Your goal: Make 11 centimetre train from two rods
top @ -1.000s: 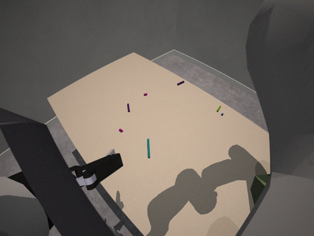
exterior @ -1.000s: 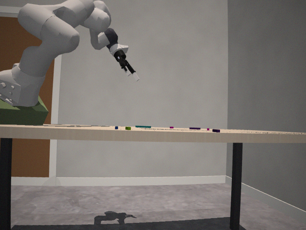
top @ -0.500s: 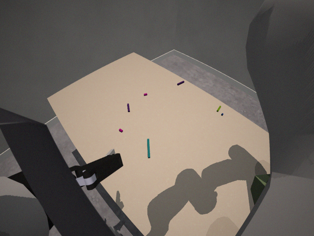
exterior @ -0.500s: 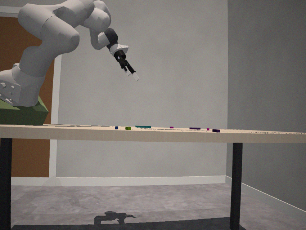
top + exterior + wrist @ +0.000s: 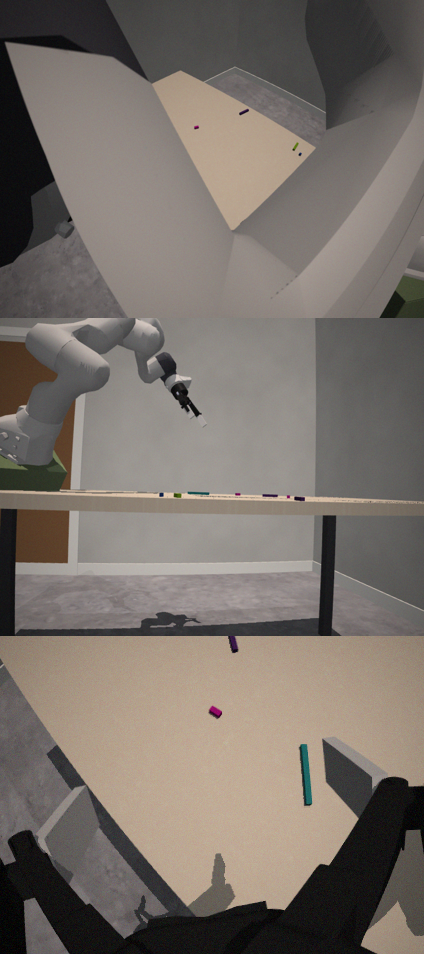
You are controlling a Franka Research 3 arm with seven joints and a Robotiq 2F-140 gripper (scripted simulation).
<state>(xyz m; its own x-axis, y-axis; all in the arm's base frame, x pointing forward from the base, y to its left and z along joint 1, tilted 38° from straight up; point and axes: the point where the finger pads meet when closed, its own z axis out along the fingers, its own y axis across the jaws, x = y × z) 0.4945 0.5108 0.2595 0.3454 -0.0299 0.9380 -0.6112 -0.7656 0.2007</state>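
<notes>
Exterior view: tool (image 5: pixel 196 417) (image 5: pixel 206 782) wide, nothing held, high above the bench (image 5: pixel 239 154) (image 5: pixel 219 508) (image 5: pixel 150 711); turquoise rod (image 5: pixel 198 493) (image 5: pixel 306 775) lies flat, right of and farther than the blue rod (image 5: pixel 300 154) (image 5: pixel 161 495), its likely partner. For a clean pick, centre over turquoise, point straight down, and close across its narrow width. Bench top pale and plain, grey wall (image 5: pixel 198 34) (image 5: pixel 205 454) behind, mottled floor (image 5: pixel 267 102) (image 5: pixel 171 591) (image 5: pixel 30 746) below.

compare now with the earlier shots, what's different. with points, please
The arm (image 5: pixel 136 171) (image 5: pixel 82 366) has reached further from its base, carrying the gripper (image 5: pixel 196 418) (image 5: pixel 206 782) rightward in the exterior view; it now blocks much more of the top view. Nothing was taken hold of or let go. The turquoise (image 5: pixel 198 493) (image 5: pixel 306 775), lime (image 5: pixel 295 146) (image 5: pixel 177 495), blue (image 5: pixel 300 154) (image 5: pixel 161 495), magenta (image 5: pixel 196 127) (image 5: pixel 237 494) (image 5: pixel 215 711) and purple (image 5: pixel 243 111) (image 5: pixel 270 495) (image 5: pixel 233 643) rods stayed put.
</notes>
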